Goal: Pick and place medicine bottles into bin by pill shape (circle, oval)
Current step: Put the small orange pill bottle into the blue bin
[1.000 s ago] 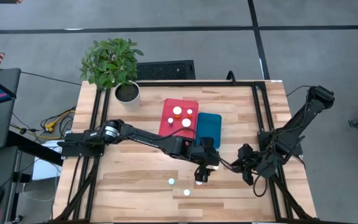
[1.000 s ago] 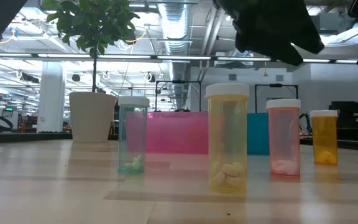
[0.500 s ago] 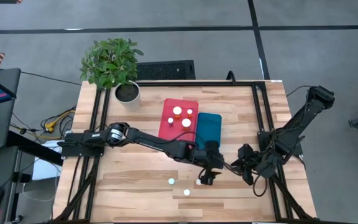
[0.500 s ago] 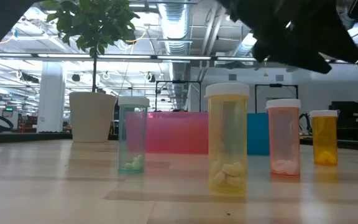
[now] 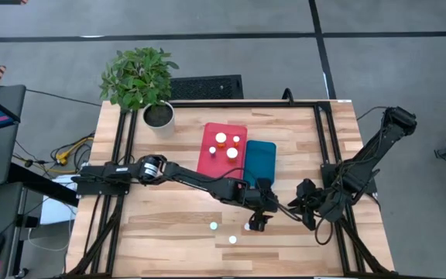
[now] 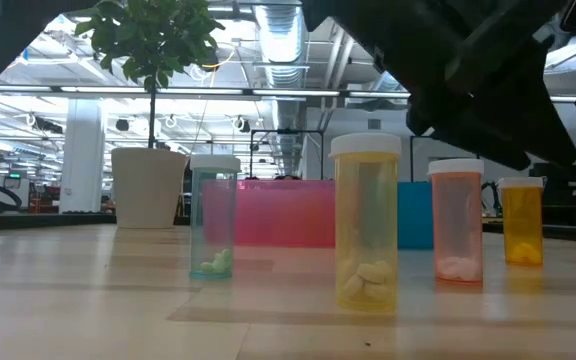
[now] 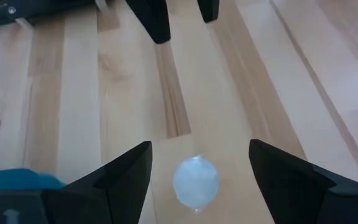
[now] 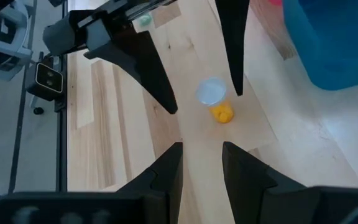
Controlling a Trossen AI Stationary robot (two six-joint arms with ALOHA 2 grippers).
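Note:
Four medicine bottles with white caps stand upright on the wooden table: a teal one, a yellow one, a pink one and an amber one. My left gripper hangs open over the amber bottle, slanting down. Its fingers stand on either side of the white cap without touching it. My right gripper waits open near the table's right side, facing the bottle. The red bin holds four bottles, and the blue bin lies beside it.
A potted plant stands at the far left corner. Black frame rails run along the table's left and right sides. Bare wood lies along the near edge, in front of the bottles.
My left gripper has come down and a little toward the table's near edge, onto the amber bottle, with its fingers still open. The bottles have not moved.

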